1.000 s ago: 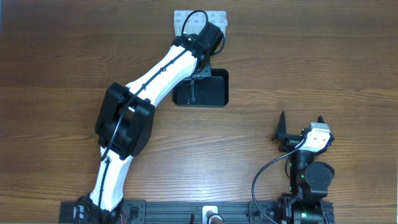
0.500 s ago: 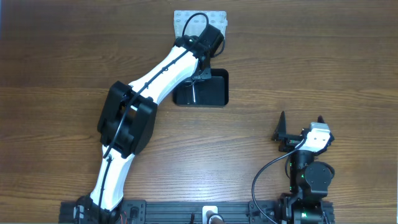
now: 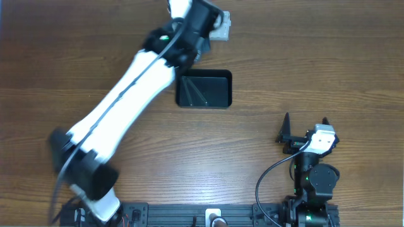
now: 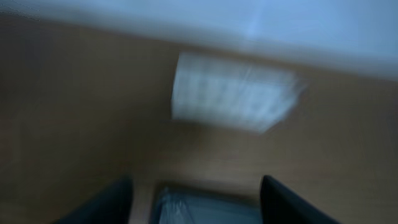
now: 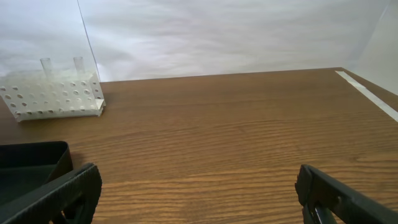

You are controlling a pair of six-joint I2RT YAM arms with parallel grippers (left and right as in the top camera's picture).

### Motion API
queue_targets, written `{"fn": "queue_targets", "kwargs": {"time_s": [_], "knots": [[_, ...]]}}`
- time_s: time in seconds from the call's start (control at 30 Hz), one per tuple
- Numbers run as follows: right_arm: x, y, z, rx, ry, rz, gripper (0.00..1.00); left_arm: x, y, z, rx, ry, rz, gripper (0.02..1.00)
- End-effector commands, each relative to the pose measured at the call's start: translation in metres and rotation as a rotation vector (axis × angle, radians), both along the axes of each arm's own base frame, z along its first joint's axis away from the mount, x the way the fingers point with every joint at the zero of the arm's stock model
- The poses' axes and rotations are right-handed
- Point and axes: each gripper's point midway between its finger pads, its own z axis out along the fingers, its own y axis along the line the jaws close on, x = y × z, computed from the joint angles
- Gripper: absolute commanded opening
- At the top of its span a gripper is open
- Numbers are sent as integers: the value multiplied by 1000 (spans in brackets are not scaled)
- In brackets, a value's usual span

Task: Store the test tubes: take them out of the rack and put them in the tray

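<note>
Since the left pincer [image 4: 196, 183] has its fingers spread wide with nothing between them, the step in hand looks to be the left arm's drawing back from the tray to rest, after letting go of a tube. The white rack [image 4: 233, 99] lies ahead of that pincer, beyond its fingertips, and the black tray [image 4: 199, 208] sits below it, on the near side, showing between its two fingers.

To take out another tube well, I would line the spread fingers on one tube alone and come down from above, so that one finger passes on each side of it. Close above the rack's top face, low enough to hold firm and high enough not to catch the rack. Lift straight up until the tube's foot is free of its hole, and only then swing back toward the tray; a slanted pull could drag the light rack along. The squeeze should be gentle, for a clear, smooth tube is likely to slip or crack.

Counted: one rack, one tray. Two test tubes stand upright in the rack, side by side, far ahead of the right pincer [image 3: 305, 126] and off to one side of it. That pincer is also spread and empty, well apart from rack and tray. Inside the tray the top view gives pale streaks [image 3: 197, 94] that I take for tubes lying down — two at a guess, though I cannot count them surely
</note>
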Motion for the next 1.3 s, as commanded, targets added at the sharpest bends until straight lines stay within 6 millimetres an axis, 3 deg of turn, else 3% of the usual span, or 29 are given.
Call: {"fn": "queue_targets", "kwargs": {"time_s": [0.03, 0.17, 0.27, 0.37, 0.73, 0.97, 1.3], "knots": [[0, -1, -2, -1, 0, -2, 993, -5, 41, 109, 174, -282, -88, 849], [0, -1, -2, -1, 0, -2, 993, -14, 71, 150, 183, -426, -166, 954], [0, -1, -2, -1, 0, -2, 993, -23, 92, 158, 173, -513, -229, 993], [0, -1, -2, -1, 0, -2, 993, -35, 110, 152, 191, -577, -254, 998], [0, -1, -2, -1, 0, -2, 993, -105, 167, 61, 222, -656, -183, 998], [0, -1, -2, -1, 0, -2, 991, -145, 184, 9, 225, -642, -176, 1000], [0, -1, -2, -1, 0, -2, 993, -191, 190, -62, 219, -682, -165, 1000]]}}
